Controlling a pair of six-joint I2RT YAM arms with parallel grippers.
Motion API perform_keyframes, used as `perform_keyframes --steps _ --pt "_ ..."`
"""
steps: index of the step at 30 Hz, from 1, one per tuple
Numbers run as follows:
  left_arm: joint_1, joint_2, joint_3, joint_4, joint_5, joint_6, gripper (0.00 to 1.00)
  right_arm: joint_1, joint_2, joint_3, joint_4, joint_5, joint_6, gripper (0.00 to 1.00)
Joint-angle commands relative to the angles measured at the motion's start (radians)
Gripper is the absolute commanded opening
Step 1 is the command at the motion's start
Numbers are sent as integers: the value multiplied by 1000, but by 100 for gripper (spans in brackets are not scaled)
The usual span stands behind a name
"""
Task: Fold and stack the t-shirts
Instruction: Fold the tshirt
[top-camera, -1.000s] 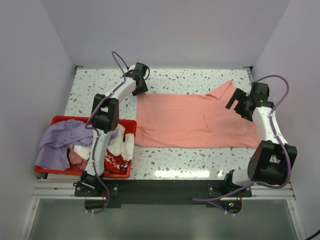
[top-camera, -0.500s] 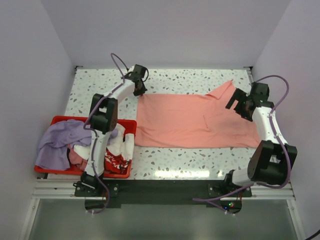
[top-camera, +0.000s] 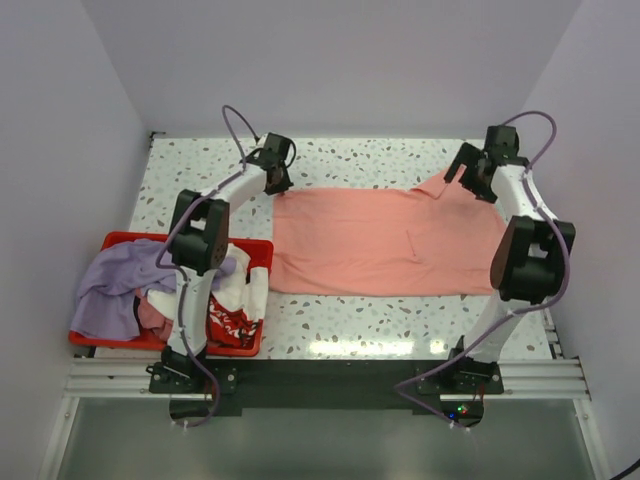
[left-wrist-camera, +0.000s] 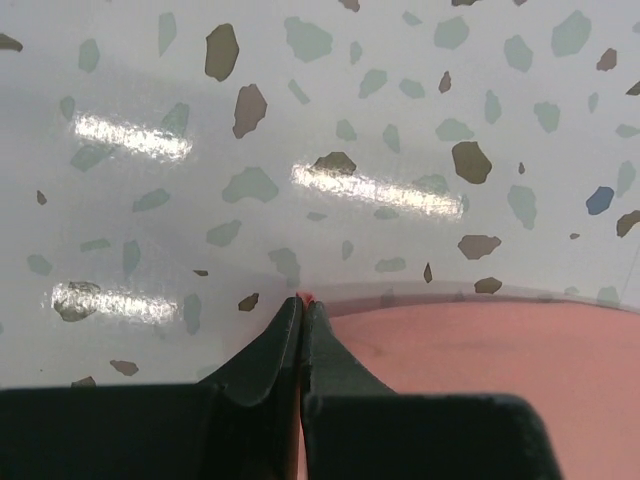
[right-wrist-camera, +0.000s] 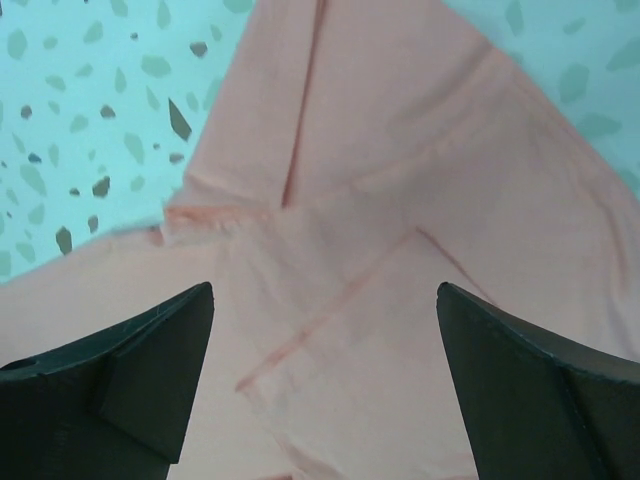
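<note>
Nearest the arm bases, at the left edge of the pale speckled stone-pattern table (top-camera: 350, 322), sits a red plastic crate (top-camera: 125, 238). It holds, among other clothes, a crumpled lavender-purple cloth t-shirt (top-camera: 115, 285), spilling over its left rim, and a bunched white cloth t-shirt with red print (top-camera: 238, 295) on its right side. Neither is folded.

Beyond the crate, across the middle of the table, a plain salmon-pink cloth t-shirt (top-camera: 380, 240) lies spread flat. One crease runs through it, and no fold has been made.

At the far left corner of this shirt, the left gripper (top-camera: 278, 180) has its two dark fingers pressed tight together, with a sliver of pink cloth pinched at the tips (left-wrist-camera: 303, 300). At the far right, the right gripper (top-camera: 470, 175) hangs released, its fingers spread wide (right-wrist-camera: 322, 288) over a sleeve and its seams, apparently not touching the cloth.

The task looks to be at its very start. The pink shirt is laid out and being taken by its far corners. All the folding remains, several shirts wait in the crate, and there is no stack yet.
</note>
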Motion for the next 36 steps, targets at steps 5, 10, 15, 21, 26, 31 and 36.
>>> perform_keyframes --steps 5,10,15,21,26,31,36 --pt "0 -116 -57 114 31 72 0 29 355 383 24 138 34 90" --pt "-2 -151 -120 140 74 80 0 29 534 642 32 147 4 81" --pt "-2 -171 -153 163 87 81 0 29 676 794 52 130 2 66" --pt "-2 -179 -156 163 98 84 0 28 724 816 81 150 2 58" --pt "-3 -181 -159 157 96 83 0 29 744 814 113 147 2 47" --pt "-2 -182 -159 152 91 69 0 29 750 813 140 118 7 29" --pt "-3 -190 -157 152 96 58 0 28 701 790 135 118 1 0"
